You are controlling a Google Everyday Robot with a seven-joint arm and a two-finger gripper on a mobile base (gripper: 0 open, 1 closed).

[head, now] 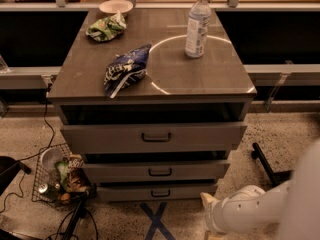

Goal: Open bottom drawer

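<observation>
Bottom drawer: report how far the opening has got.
Done: nothing visible; the bottom drawer looks shut, its handle untouched. In hand: the gripper sits low, right of the drawer, apart from the handle. Left: reach the handle, grip it, pull the drawer out.
</observation>
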